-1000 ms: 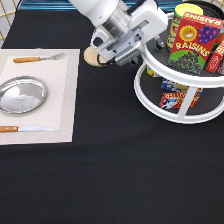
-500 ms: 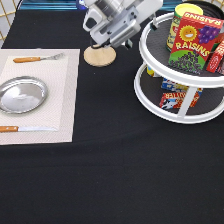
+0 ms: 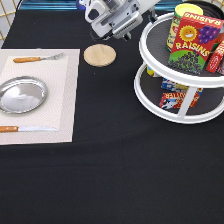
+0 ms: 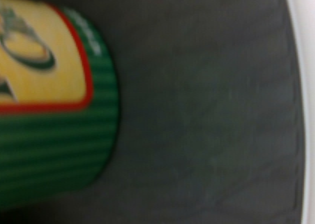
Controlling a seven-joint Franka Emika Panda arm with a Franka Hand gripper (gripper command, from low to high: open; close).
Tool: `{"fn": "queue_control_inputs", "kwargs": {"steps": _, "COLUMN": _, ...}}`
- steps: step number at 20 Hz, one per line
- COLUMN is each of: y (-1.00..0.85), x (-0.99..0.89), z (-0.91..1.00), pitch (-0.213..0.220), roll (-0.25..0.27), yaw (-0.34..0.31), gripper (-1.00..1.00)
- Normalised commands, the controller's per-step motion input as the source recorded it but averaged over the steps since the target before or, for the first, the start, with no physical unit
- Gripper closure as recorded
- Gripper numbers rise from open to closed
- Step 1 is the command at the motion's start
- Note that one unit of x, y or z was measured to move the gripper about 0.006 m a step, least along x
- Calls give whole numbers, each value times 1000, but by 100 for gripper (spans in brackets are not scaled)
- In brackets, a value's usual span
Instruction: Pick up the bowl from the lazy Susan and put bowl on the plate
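Bowl: you can't find it in either view. Plate (image 3: 22, 94) bare on pale mat. Gripper (image 3: 116, 24) at exterior view's top beside lazy Susan (image 3: 156, 86), finger state perhaps hidden; black tablecloth.

Plate (image 3: 22, 94) on mat (image 3: 65, 65) at exterior view's left; lazy Susan (image 3: 150, 35) right; gripper perhaps between.

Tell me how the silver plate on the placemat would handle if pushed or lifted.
The plate looks like thin polished metal, so probably stiff, light and slippery. Its shallow rim lies low on the placemat, so getting under the edge may be hard. Pushed, it would likely slide, not tip.
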Motion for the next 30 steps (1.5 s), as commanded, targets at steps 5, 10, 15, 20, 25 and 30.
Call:
{"fn": "queue_control_inputs", "kwargs": {"steps": 5, "y": 317, "x": -218, "z": -118, "pitch": 0, "roll": -101, "yaw": -2, "gripper": -100}}
{"fn": "queue_control_inputs", "kwargs": {"steps": 10, "y": 21, "x": 199, "z": -25, "pitch": 2, "roll": -68, "yaw": -7, "gripper": -100}}
{"fn": "queue_control_inputs", "kwargs": {"steps": 15, "y": -3, "x": 479, "z": -4, "pitch": 11, "roll": -65, "yaw": 0, "gripper": -100}}
{"fn": "queue_control_inputs", "kwargs": {"steps": 20, "y": 0, "x": 483, "z": -46, "pitch": 8, "roll": -55, "yaw": 0, "gripper": -100}}
{"fn": "queue_control_inputs", "kwargs": {"steps": 25, "y": -33, "x": 546, "z": -4, "pitch": 28, "roll": -26, "yaw": 0, "gripper": -100}}
{"fn": "queue_control_inputs", "kwargs": {"steps": 30, "y": -127, "x": 652, "z": 0, "pitch": 29, "roll": -12, "yaw": 0, "gripper": -100}}
